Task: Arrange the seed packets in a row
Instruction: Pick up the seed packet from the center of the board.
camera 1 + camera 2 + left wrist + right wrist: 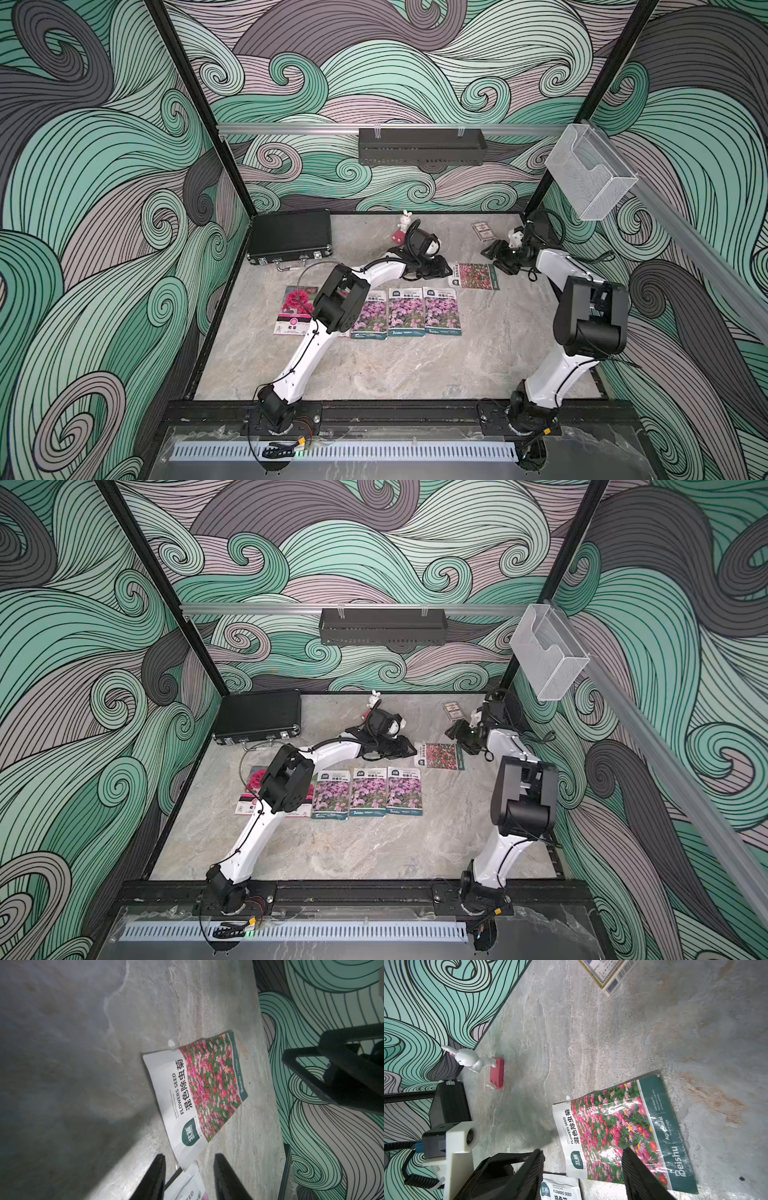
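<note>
Three purple-pink seed packets [406, 311] lie side by side mid-table, with a magenta packet [293, 309] to their left, partly under my left arm. The red-pink packet [476, 275] lies flat and turned sideways behind the row's right end. My left gripper [190, 1167] is open just left of that packet [199, 1088], with the packet's near corner showing between its fingers. My right gripper [583, 1159] is open over the packet's [623, 1126] end, nothing clamped. In both top views the two grippers [438, 270] [492, 251] flank the packet.
A black case [289, 237] lies at the back left. A white rabbit figurine [403, 226] on a red base stands behind my left wrist. A small card box [482, 230] lies at the back right. A wire basket [590, 174] and a dark shelf [422, 145] hang on the walls.
</note>
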Controlling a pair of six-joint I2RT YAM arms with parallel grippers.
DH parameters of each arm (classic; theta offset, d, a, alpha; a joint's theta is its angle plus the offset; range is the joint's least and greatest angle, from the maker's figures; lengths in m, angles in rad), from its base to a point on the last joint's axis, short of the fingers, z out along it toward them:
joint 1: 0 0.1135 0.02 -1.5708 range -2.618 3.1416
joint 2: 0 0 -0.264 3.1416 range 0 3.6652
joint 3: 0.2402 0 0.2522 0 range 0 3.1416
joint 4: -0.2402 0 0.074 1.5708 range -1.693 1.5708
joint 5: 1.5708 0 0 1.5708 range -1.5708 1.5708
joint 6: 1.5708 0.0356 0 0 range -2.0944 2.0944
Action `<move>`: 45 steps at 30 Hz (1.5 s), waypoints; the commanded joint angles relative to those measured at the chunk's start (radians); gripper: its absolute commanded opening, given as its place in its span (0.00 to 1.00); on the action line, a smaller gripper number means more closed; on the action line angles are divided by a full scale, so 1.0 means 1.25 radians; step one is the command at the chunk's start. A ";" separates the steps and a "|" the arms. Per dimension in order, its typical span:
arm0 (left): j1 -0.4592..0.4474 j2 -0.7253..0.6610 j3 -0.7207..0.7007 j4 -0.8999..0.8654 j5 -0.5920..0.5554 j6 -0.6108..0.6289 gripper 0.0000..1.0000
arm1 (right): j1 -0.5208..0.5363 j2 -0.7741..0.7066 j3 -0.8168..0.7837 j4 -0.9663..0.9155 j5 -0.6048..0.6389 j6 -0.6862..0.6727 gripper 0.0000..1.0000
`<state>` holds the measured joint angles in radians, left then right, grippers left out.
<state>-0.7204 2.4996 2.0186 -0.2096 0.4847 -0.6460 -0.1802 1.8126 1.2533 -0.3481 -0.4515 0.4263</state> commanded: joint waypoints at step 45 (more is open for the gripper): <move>-0.032 0.111 0.136 -0.077 0.015 -0.033 0.38 | -0.051 0.069 -0.098 -0.031 0.035 -0.003 0.64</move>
<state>-0.7532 2.6083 2.1605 -0.2661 0.5117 -0.6891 -0.2417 1.8984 1.1557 -0.3695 -0.4198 0.4202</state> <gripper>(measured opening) 0.383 0.636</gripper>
